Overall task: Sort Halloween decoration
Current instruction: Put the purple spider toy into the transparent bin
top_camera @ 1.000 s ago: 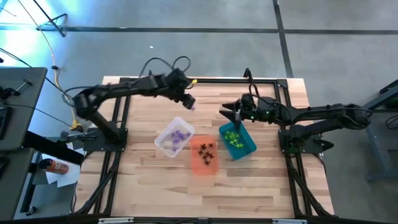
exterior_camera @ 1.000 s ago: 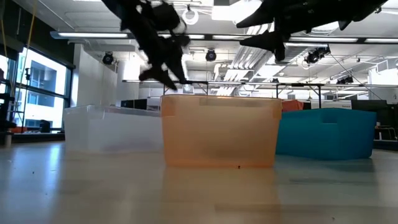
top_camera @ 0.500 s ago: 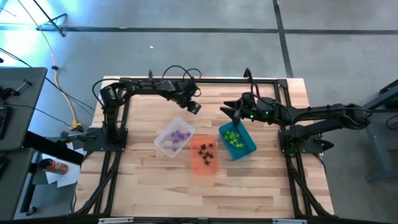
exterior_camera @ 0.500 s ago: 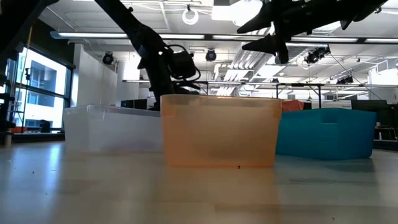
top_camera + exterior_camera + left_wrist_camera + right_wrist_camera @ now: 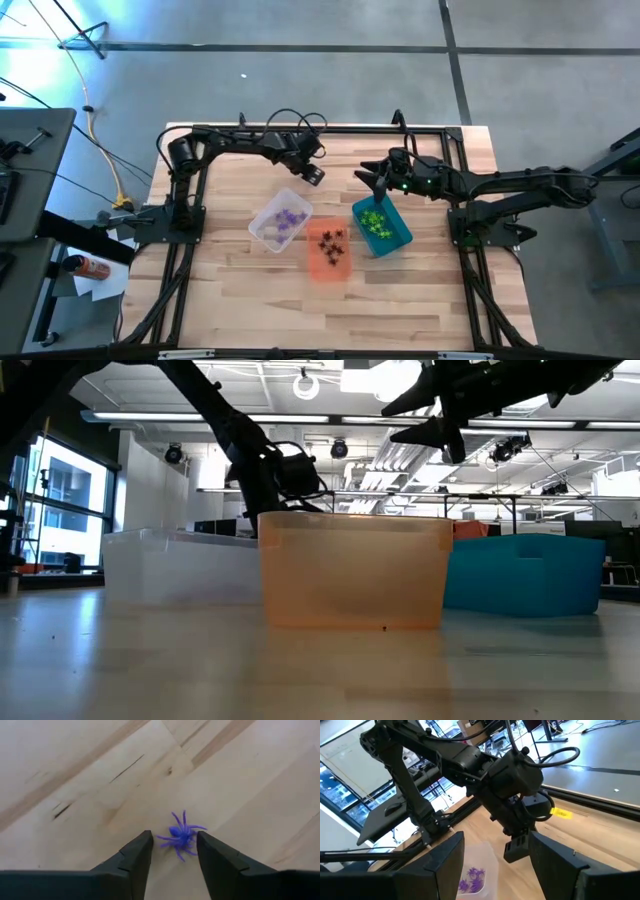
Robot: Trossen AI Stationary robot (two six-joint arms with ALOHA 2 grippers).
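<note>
While right end effector (image 5: 375,181) hovers open over teal bin (image 5: 397,237), left end effector (image 5: 172,851) points down, open astride purple spider (image 5: 180,835).

My two black left fingers (image 5: 131,861) frame a small purple spiky plastic spider (image 5: 180,835) at lower centre of my left wrist view, on the pale striped wooden table (image 5: 75,780). Mid-frame from above sit a clear plastic bin (image 5: 262,228) with purple trinkets (image 5: 291,216), an orange bin (image 5: 327,265) with black ones (image 5: 331,240), a teal bin (image 5: 397,229) with bright green ones (image 5: 374,220)
</note>
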